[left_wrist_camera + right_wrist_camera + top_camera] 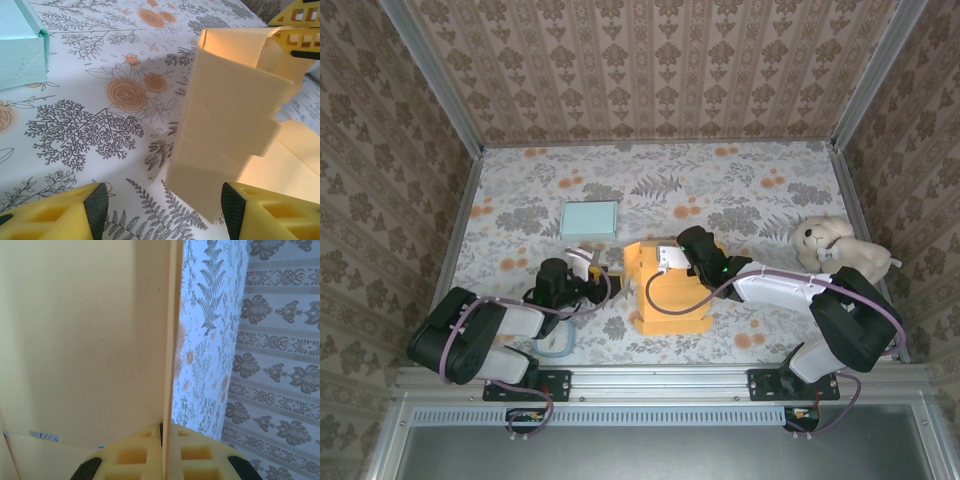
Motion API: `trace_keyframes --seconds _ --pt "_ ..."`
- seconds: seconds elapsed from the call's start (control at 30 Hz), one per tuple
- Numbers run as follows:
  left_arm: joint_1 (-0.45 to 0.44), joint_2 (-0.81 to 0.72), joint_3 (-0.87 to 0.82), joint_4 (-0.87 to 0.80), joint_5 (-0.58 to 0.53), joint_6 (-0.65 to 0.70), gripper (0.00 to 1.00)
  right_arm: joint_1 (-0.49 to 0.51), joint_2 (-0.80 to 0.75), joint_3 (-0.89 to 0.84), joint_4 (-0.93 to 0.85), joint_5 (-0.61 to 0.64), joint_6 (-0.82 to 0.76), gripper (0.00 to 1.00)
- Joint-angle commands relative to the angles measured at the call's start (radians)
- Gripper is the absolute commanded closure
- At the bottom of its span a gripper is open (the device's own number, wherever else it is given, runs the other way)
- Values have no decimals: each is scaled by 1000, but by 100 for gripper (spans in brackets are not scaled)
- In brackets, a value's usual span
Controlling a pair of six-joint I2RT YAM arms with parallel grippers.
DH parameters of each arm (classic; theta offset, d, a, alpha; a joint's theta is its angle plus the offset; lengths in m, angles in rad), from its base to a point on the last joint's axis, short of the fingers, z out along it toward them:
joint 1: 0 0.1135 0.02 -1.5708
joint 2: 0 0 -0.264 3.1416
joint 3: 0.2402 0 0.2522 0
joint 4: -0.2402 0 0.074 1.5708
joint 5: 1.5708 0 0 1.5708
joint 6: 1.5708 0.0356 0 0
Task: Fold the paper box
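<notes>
One partly folded orange paper box (678, 320) sits at lower centre of the top view, one panel upright. The right gripper (166, 432) pinches a wall edge-on. The left gripper (165, 204) gapes wide, holding nothing. One pale-blue box (590, 219) and one plush toy (835, 245) lie apart.

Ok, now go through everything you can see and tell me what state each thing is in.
paper box, partly folded, one panel and its side flap standing upright, the base lying flat.
right gripper, shut on the edge of an upright panel of the paper box.
left gripper, open, facing the upright panel, gripping nothing.
teal box, folded shut, lying flat, untouched.
plush toy, lying at the right side, untouched.
</notes>
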Motion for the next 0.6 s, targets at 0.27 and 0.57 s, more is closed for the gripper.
trace_keyframes --seconds 0.27,0.57 --pt "6 -23 7 29 20 -17 35 6 24 10 -73 -8 16 100" --pt "4 26 29 63 52 -32 35 6 27 11 -80 -7 18 100"
